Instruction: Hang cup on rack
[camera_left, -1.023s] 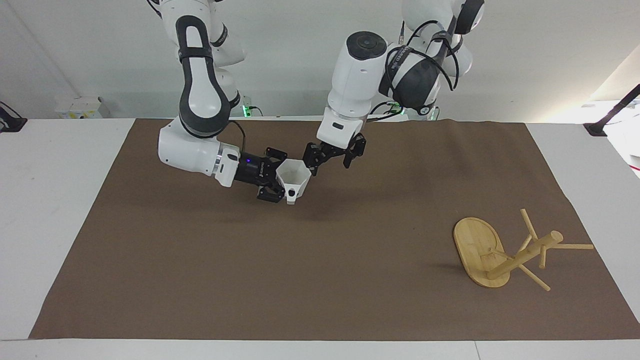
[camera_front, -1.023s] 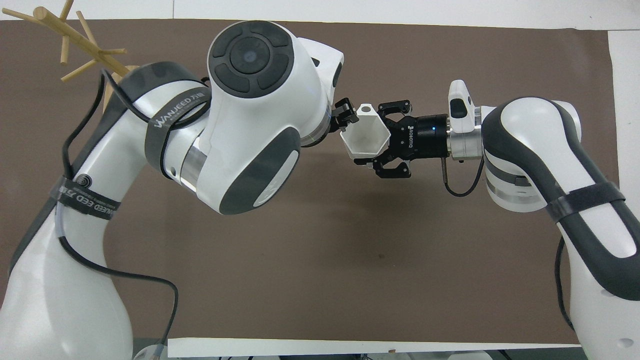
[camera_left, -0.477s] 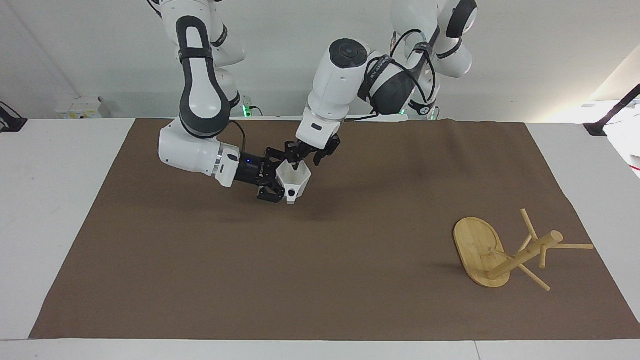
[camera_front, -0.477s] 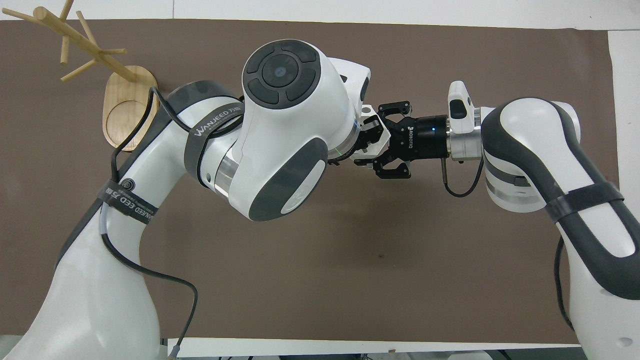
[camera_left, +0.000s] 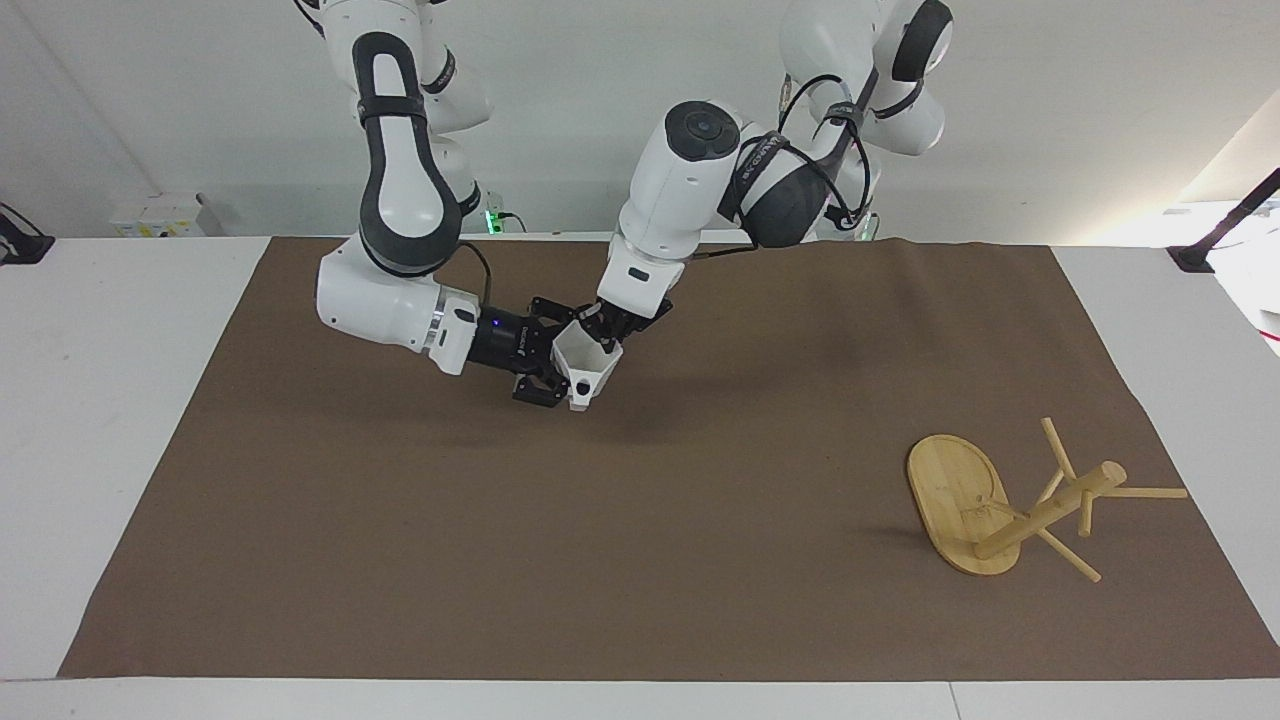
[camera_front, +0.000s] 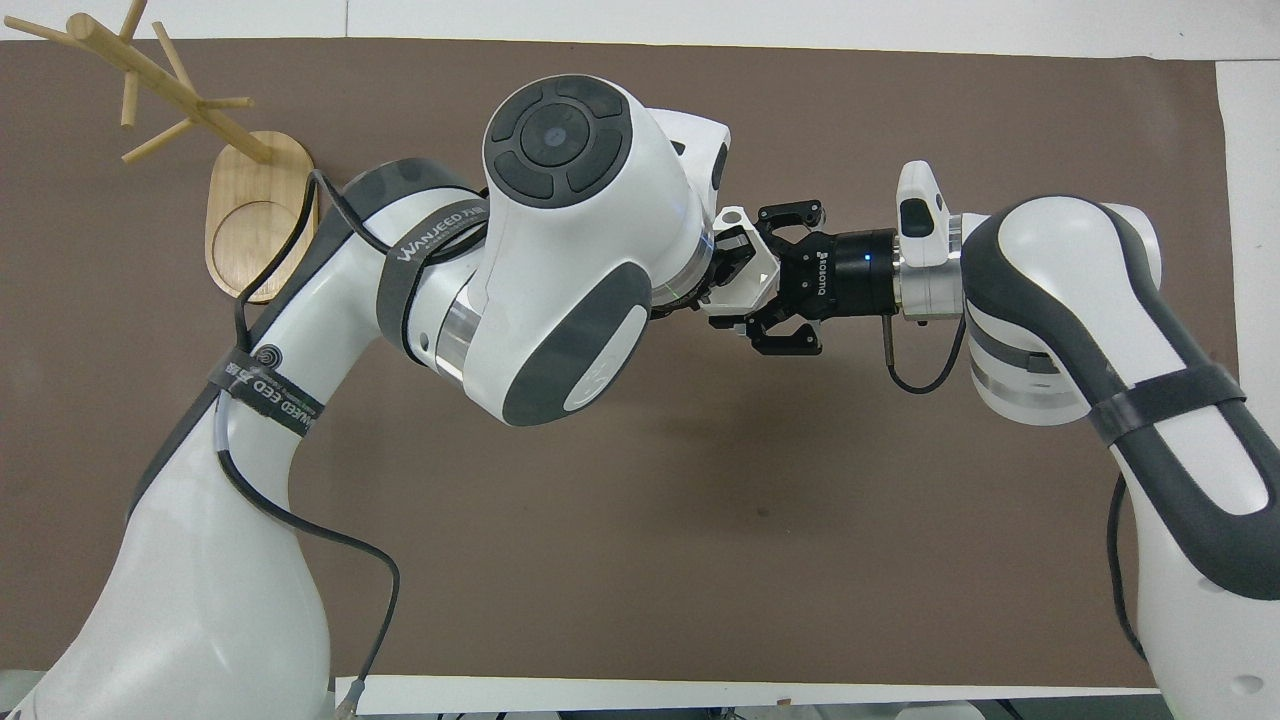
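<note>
The white faceted cup (camera_left: 588, 362) hangs in the air over the brown mat, mouth up, at the middle of the table near the robots. My right gripper (camera_left: 562, 360) reaches in level from the right arm's end and is shut on the cup's side. My left gripper (camera_left: 606, 335) comes down from above and is shut on the cup's rim, one finger inside the mouth. In the overhead view the left wrist hides part of the cup (camera_front: 762, 282). The bamboo rack (camera_left: 1040, 510) stands on its oval base (camera_left: 950, 490) toward the left arm's end, farther from the robots.
A brown mat (camera_left: 500, 520) covers most of the white table (camera_left: 100, 400). The rack also shows in the overhead view (camera_front: 160, 75). A small white box (camera_left: 165, 215) sits off the mat at the right arm's end.
My left gripper has swung in over the cup, come down onto its rim and closed there. The right gripper and the cup have stayed in place.
</note>
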